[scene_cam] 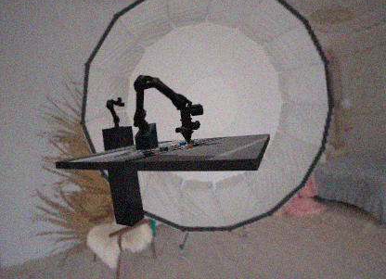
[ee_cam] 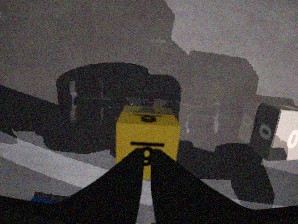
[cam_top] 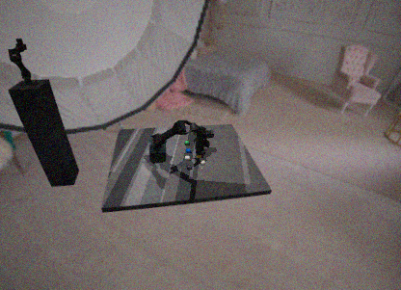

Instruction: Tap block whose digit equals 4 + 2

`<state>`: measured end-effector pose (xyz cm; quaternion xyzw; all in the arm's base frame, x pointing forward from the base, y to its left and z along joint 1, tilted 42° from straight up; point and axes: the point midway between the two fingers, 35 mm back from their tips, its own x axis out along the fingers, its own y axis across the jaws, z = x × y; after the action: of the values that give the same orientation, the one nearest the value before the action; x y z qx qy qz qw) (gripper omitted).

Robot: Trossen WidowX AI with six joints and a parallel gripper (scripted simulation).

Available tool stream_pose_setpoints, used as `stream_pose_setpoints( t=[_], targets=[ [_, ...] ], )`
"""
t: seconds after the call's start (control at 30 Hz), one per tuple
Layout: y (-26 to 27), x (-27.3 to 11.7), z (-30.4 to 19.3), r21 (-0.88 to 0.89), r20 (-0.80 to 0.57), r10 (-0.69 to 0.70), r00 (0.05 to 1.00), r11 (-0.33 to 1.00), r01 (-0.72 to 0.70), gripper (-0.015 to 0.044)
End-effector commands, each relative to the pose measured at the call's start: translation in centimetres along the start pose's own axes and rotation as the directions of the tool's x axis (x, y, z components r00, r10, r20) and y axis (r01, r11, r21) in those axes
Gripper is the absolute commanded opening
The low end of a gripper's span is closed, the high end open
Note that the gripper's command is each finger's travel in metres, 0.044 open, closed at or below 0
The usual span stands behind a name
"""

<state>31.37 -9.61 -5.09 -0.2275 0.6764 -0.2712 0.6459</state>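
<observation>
The yellow block (ee_cam: 167,134) (scene_cam: 190,145) stands at the middle of the wrist view. Its near face shows a digit with a bar above it, which reads as an upside-down underlined 6. My gripper (ee_cam: 147,156) (scene_cam: 188,141) points down at it, fingertips together, shut with nothing between them. The tips overlap the lower part of the yellow block's near face in the wrist view; whether they touch it I cannot tell. In the top view the arm partly hides the yellow block.
A white block (ee_cam: 288,131) (cam_top: 202,162) showing 0 stands to the right in the wrist view. A blue block (ee_cam: 44,198) (cam_top: 188,151) shows partly at lower left. A green block (cam_top: 187,143) and another white block (cam_top: 187,157) stand near the blue one.
</observation>
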Motion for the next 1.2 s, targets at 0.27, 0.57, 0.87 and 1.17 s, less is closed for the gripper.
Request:
stream_pose_setpoints(
  t=[0.27, 0.57, 0.87, 1.17],
  targets=[
    [0.1, -2.7, -0.2, -0.012, -0.009, -0.003, 1.000, 1.000, 0.002, 0.0020],
    [8.0, -5.5, -0.3, -0.092, 0.018, 0.046, 0.999, 0.995, -0.044, 0.0230],
    [19.2, -9.9, -4.7, -0.050, -0.002, 0.050, 0.999, 0.997, -0.050, 0.0400],
    [23.2, -11.3, -8.0, -0.014, -0.010, 0.019, 1.000, 1.000, -0.019, 0.0400]
  ],
)
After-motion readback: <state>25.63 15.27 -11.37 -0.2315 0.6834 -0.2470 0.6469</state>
